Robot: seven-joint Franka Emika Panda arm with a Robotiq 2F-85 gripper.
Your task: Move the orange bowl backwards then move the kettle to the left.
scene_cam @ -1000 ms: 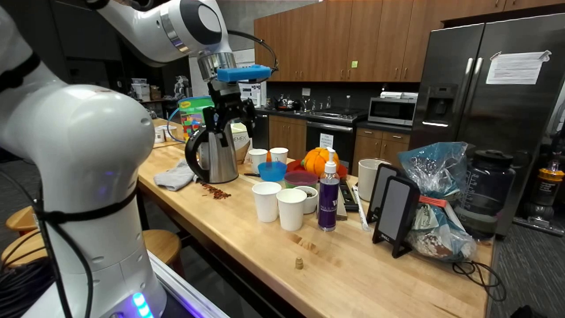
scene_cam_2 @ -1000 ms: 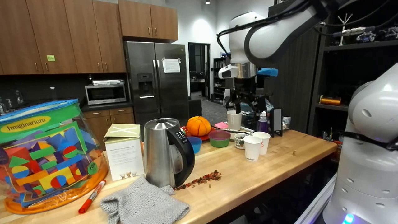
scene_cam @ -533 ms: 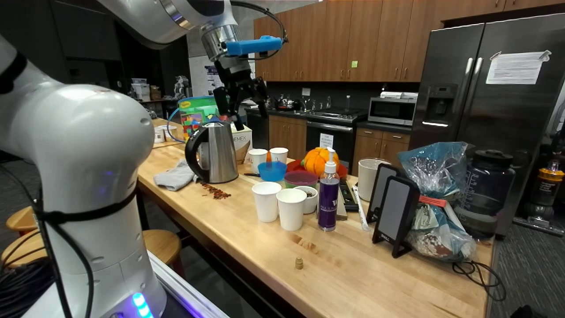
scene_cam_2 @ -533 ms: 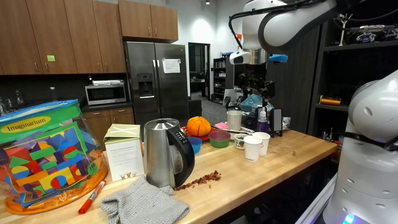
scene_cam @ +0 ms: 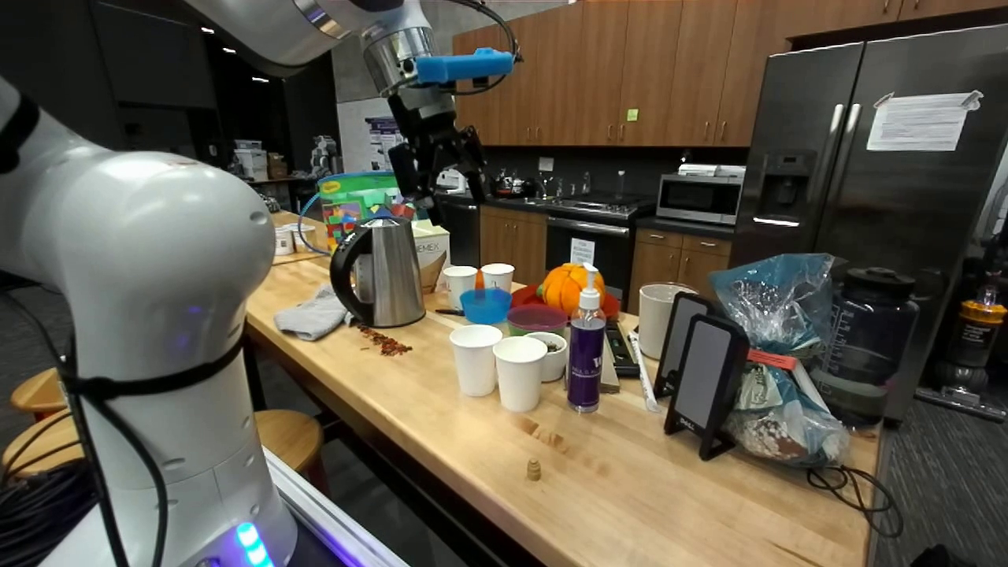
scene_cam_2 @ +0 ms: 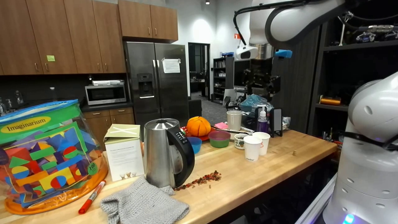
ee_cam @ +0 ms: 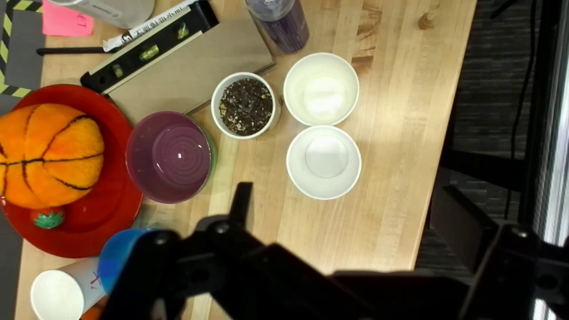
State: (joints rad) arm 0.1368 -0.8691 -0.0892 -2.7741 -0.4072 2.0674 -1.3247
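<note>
Kettle (scene_cam_2: 157,152) upright on the worktop (scene_cam_2: 236,180), handle (scene_cam_2: 184,152) turned toward the robot base (scene_cam_2: 357,174). Arm (scene_cam_2: 295,25) reaches out from the base, bent down at its outer end. Claw (scene_cam: 457,203) points down, a little slanted, and hangs higher than the kettle and well apart from it, on the side of two white paper cups (ee_cam: 323,162). Fingers (ee_cam: 242,200) spread wide; nothing in their grip.

Views differ. In an exterior view the claw looks close above the kettle (scene_cam: 394,272); with the claw (scene_cam_2: 261,87) seen in an exterior view, a broad gap lies between the two. Kettle shows in both exterior views only. Red marker (scene_cam_2: 92,197), on the kettle's side away from those cups, shows in an exterior view only. Wrist view alone gives the yellow vials of the spirit level (ee_cam: 151,49) and some striped tape (ee_cam: 5,49).

Room: carton (scene_cam_2: 126,152) just beside the kettle. Grey cloth (scene_cam_2: 146,202) at the kettle's foot; contact hard to tell. Reddish-brown grains (scene_cam_2: 202,179) trail from the kettle's handle side toward the cups. Blue bowl (scene_cam: 486,305) lies that way too, purple bowl (scene_cam: 537,319) farther from the kettle. Bare worktop between grains and cups, and along the edge. In the wrist view one finger shows against wood, its mate against the dark area past the edge.
</note>
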